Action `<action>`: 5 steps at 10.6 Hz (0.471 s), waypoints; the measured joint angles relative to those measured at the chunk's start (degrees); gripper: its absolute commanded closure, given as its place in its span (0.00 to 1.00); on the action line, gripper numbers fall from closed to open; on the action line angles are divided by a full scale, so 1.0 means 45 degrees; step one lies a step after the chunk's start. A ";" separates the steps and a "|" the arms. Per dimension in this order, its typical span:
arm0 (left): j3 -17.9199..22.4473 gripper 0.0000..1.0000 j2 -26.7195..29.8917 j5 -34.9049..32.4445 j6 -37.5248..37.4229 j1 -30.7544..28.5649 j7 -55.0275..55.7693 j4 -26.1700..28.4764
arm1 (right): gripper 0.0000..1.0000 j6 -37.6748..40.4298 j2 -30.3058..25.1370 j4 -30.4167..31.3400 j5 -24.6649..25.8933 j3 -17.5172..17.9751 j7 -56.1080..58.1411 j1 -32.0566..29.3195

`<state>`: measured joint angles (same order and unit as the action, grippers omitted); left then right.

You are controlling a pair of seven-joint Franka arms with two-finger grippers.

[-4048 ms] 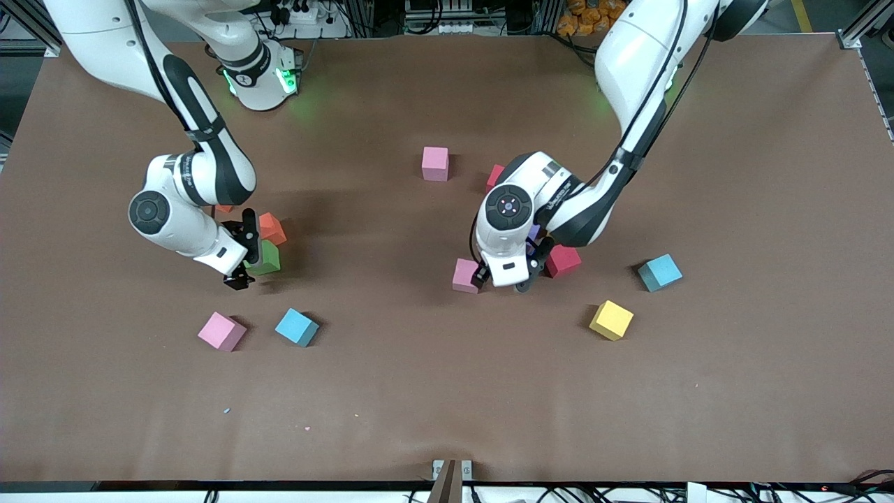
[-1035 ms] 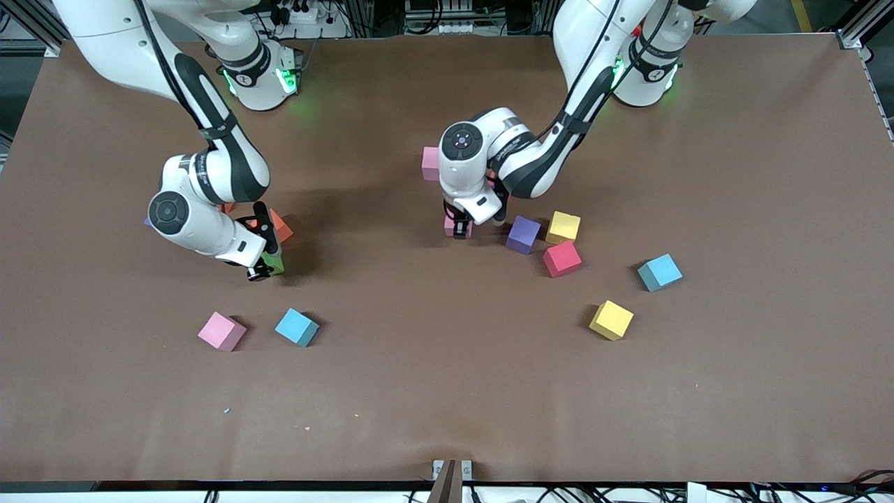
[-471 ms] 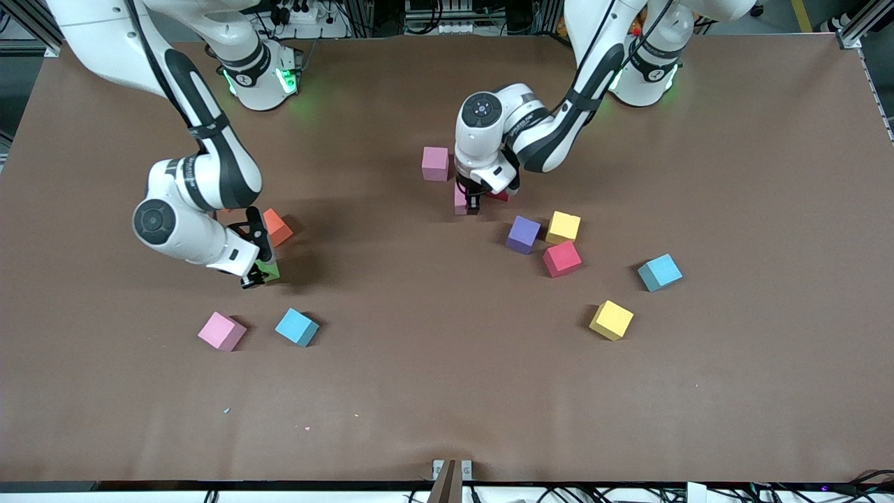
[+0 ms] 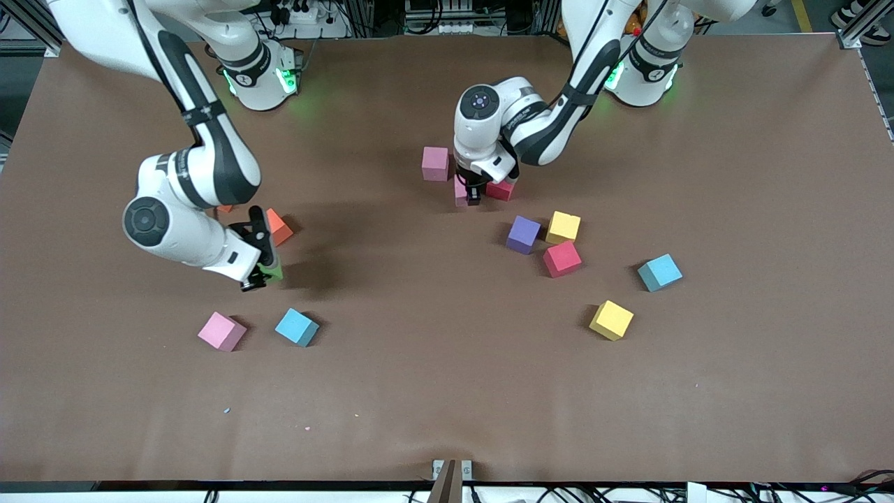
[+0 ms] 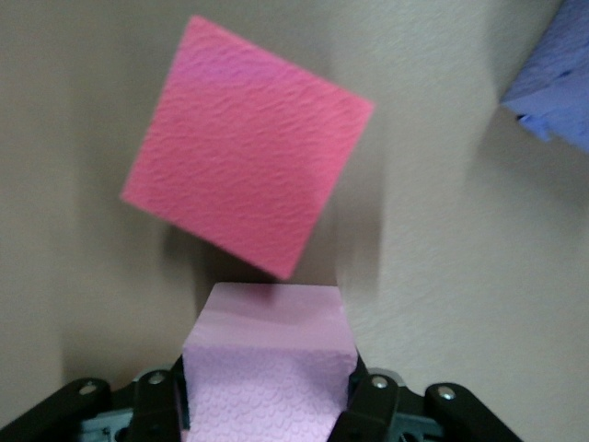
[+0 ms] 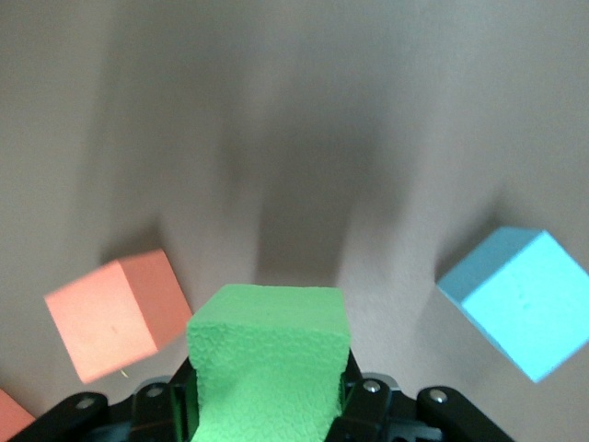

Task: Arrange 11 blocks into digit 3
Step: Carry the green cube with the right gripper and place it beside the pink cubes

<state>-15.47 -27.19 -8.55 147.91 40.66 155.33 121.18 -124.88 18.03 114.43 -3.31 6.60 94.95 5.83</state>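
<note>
Toward the middle of the table, close to the arms' bases, the left gripper (image 4: 473, 195) pinches a light pink block (image 5: 269, 364) between its jaws, low over the brown table (image 4: 447, 391), between the pink block (image 4: 435, 163) and the red block (image 4: 500, 189) lying there; the left wrist view shows that red block (image 5: 247, 157) turned at an angle to the held one. Toward the right arm's end, the right gripper (image 4: 257, 274) clamps a green block (image 6: 269, 359), with an orange block (image 4: 278, 226) just beside it and farther from the front camera, and a pink block (image 4: 222, 330) and a light blue block (image 4: 297, 326) nearer to that camera. The rest lie scattered toward the left arm's end: purple (image 4: 523, 234), yellow (image 4: 563, 227), red (image 4: 561, 258), light blue (image 4: 659, 272) and yellow (image 4: 611, 320). In my judgement the digit is barely begun, and the step in hand is setting the light pink block into a top row. To do it well, the block should be squared to the pink neighbour, lowered flat until it bears on the table, and released without dragging. The skewed red block needs straightening before anything abuts it. The right arm's green block should wait for a clear slot.
</note>
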 measured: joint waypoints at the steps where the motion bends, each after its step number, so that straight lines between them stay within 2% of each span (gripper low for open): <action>1: -0.0085 1.00 0.0071 0.0000 0.0000 0.0238 0.0009 0.0143 | 0.63 0.0241 -0.0242 0.0029 0.0000 0.0349 -0.0668 0.0005; 5: -0.0275 1.00 0.0295 0.0000 0.0107 0.0591 0.0042 0.0573 | 0.63 0.0277 -0.1173 0.0959 -0.0002 0.1962 -0.3835 0.0022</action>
<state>-16.71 -25.87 -8.55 148.39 43.31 155.52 123.76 -123.63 12.75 118.75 -3.32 15.43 77.69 5.93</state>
